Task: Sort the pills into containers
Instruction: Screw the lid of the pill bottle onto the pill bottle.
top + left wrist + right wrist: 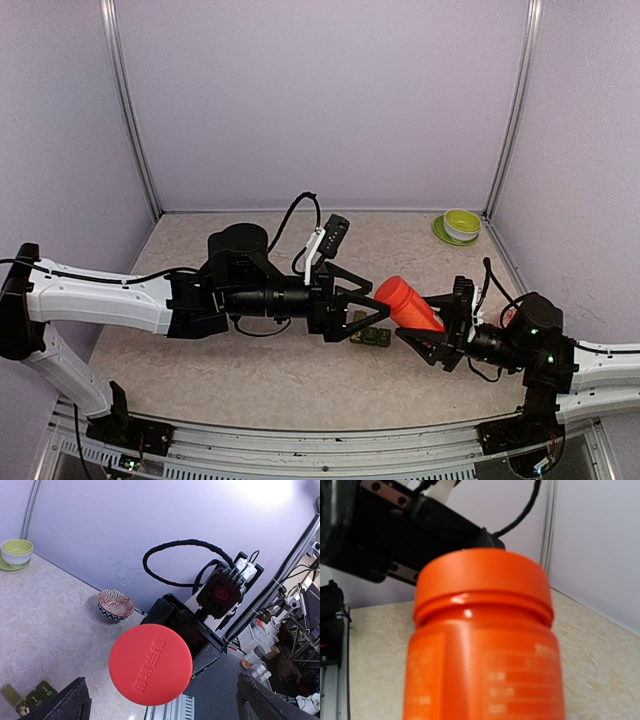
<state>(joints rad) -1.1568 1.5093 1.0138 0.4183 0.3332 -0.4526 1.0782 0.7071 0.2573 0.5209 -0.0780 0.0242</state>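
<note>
The red-orange bottle (407, 303) hangs tilted above the table, its base in my right gripper (432, 335), which is shut on it. The bottle (482, 645) fills the right wrist view and hides the fingers. Its round red cap (150, 664) faces my left gripper (366, 305), whose jaws stand wide open on either side of the cap without touching it. The containers (370, 336), a strip of three dark-green boxes, lie on the table just below the bottle; they also show in the left wrist view (29, 698). No loose pills are clearly visible.
A green cup on a saucer (461, 225) stands at the back right corner. A red-and-blue patterned bowl (115, 605) sits on the table near the right arm. Walls enclose the back and both sides.
</note>
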